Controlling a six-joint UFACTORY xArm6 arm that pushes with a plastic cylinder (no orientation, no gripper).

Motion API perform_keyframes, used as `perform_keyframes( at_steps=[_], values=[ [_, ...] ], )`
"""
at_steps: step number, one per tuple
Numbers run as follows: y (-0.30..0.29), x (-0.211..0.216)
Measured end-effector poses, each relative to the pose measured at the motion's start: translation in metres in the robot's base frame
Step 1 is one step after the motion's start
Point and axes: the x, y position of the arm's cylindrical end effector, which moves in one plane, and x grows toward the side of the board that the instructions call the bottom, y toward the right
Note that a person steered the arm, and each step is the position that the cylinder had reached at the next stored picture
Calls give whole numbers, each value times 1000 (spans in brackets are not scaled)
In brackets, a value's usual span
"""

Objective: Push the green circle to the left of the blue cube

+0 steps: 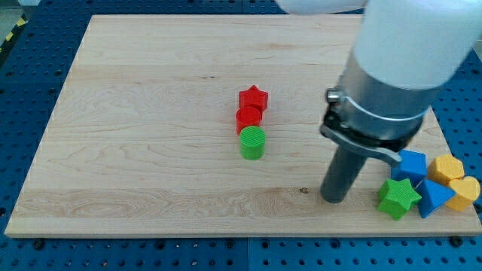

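Eight blocks on the wooden desk [135, 113], and nearest on the right sits a tight cluster: green star [398, 198], blue triangular block [434, 197], two yellow blocks [465, 192] [445, 168], with the blue cube [411, 164] just behind the star. My tip [334, 200] is down on the board just left of that cluster, touching no block; the tool is a bare rod, holding nothing, nothing on it to open. Further left at mid-board stands the green circle [252, 141], well apart from the blue cube. Touching behind it, a red cylinder [248, 117], then a red star [254, 98] farthest back.
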Motion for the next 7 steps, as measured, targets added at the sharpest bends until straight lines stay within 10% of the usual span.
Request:
perform_keyframes(
  at_steps=[3,7],
  values=[
    [-150,-50],
    [-122,-73]
  ],
)
